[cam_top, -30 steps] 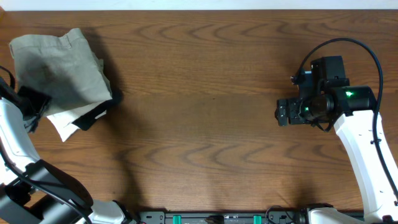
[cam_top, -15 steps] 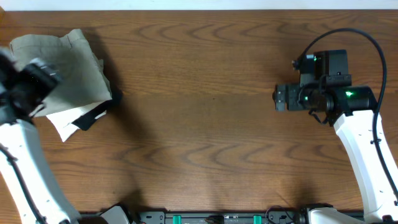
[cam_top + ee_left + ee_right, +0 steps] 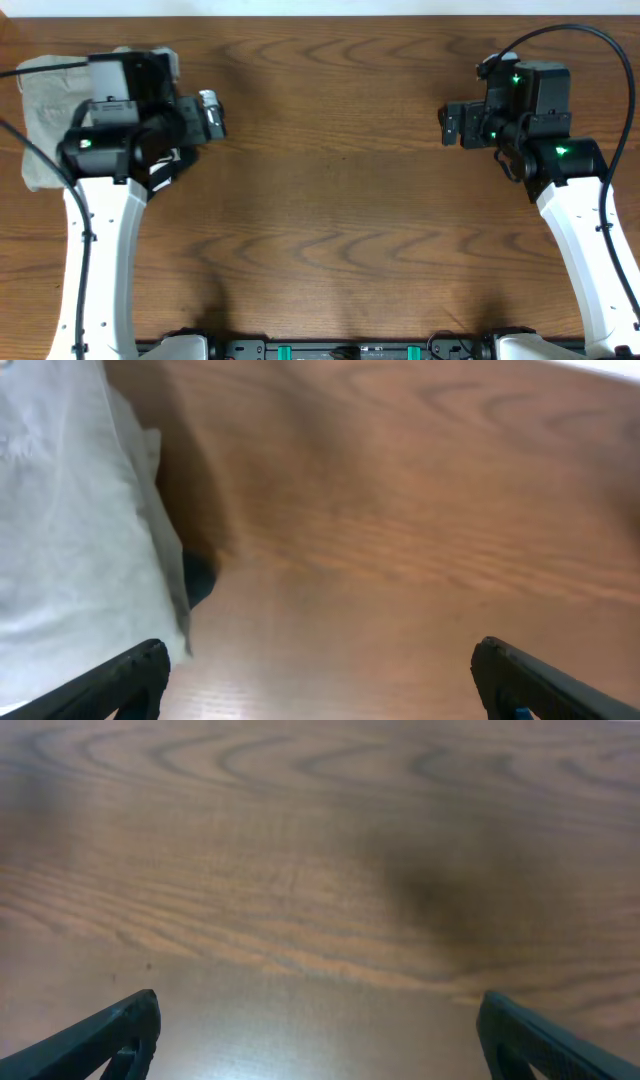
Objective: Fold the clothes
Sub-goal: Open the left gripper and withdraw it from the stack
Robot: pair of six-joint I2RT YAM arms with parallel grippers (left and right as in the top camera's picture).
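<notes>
The greyish-khaki garment point(image 3: 42, 110) lies folded at the far left of the table, partly hidden under my left arm. In the left wrist view its pale edge point(image 3: 70, 530) fills the left side. My left gripper point(image 3: 212, 116) is open and empty just right of the pile, above bare wood; its jaws point(image 3: 320, 690) hold nothing. My right gripper point(image 3: 450, 126) is open and empty at the far right, well away from the garment. Its wrist view shows only bare table between the jaws point(image 3: 320, 1045).
A white folded garment and a black folded cloth point(image 3: 166, 168) lie under the khaki one, mostly hidden by my left arm. A bit of the black cloth point(image 3: 198, 575) shows in the left wrist view. The wooden table point(image 3: 330, 200) stretches between the two arms.
My left arm has swung from the table's left edge across the pile, and its gripper now sits right of the garment. My right gripper has moved a little toward the far edge.
</notes>
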